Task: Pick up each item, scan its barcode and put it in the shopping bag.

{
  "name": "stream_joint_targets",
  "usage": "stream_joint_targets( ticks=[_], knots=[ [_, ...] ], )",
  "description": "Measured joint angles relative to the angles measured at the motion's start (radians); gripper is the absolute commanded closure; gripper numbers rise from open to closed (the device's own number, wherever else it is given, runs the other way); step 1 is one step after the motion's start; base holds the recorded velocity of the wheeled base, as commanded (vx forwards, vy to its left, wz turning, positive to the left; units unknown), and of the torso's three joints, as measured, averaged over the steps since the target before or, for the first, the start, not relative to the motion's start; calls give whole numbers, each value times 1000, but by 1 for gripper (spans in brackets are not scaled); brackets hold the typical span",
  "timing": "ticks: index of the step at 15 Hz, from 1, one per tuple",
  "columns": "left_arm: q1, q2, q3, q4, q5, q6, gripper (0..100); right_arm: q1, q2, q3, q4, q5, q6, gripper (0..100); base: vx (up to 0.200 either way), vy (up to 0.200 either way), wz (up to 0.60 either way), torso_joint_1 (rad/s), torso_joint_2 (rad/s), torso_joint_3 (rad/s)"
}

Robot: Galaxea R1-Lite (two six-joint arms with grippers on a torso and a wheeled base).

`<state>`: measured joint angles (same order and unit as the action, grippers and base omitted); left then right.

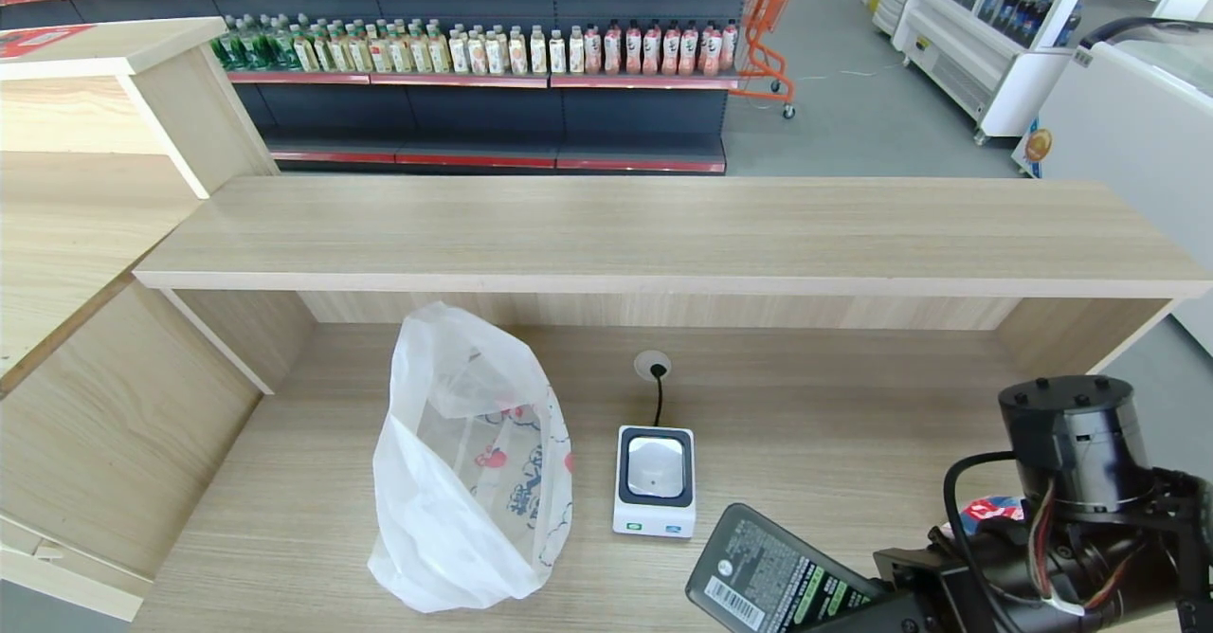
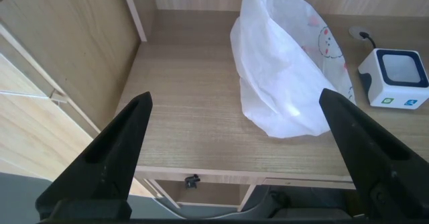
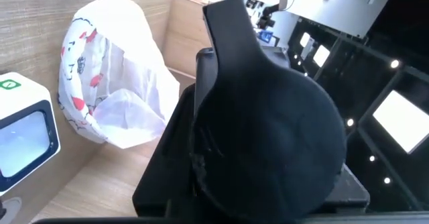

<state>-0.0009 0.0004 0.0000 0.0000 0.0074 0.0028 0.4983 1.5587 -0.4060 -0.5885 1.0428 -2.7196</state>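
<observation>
1. Shopping bag (image 1: 474, 481): white plastic with a printed pattern, standing open on the left half of the worktop (image 1: 853, 443). The left gripper (image 2: 236, 96) hangs over the worktop's near edge on the bag's left side, with its fingers spread wide and nothing between them.
2. Scanner (image 1: 655, 481): a white box with a dark window facing up, just to the right of the bag and apart from it. Its black cable (image 1: 658, 396) runs to a hole in the worktop behind.
3. Dark packet (image 1: 768, 571): flat and tilted, barcode label facing up, near the scanner's right front corner.
4. Right gripper (image 1: 891, 600): pinching the packet's right end.
</observation>
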Motion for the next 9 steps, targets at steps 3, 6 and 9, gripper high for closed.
stream_joint_targets(
  ticks=[3, 6, 9],
  knots=[
    [0, 0, 0, 0, 0, 0, 0, 1, -15, 3, 3, 0, 33, 100, 0, 0, 0, 0, 0, 0],
    [0, 0, 0, 0, 0, 0, 0, -21, -99, -1, 1, -17, 336, 100, 0, 0, 0, 0, 0, 0],
    [0, 0, 0, 0, 0, 0, 0, -145, -236, -7, 4, -141, 882, 100, 0, 0, 0, 0, 0, 0]
  ],
)
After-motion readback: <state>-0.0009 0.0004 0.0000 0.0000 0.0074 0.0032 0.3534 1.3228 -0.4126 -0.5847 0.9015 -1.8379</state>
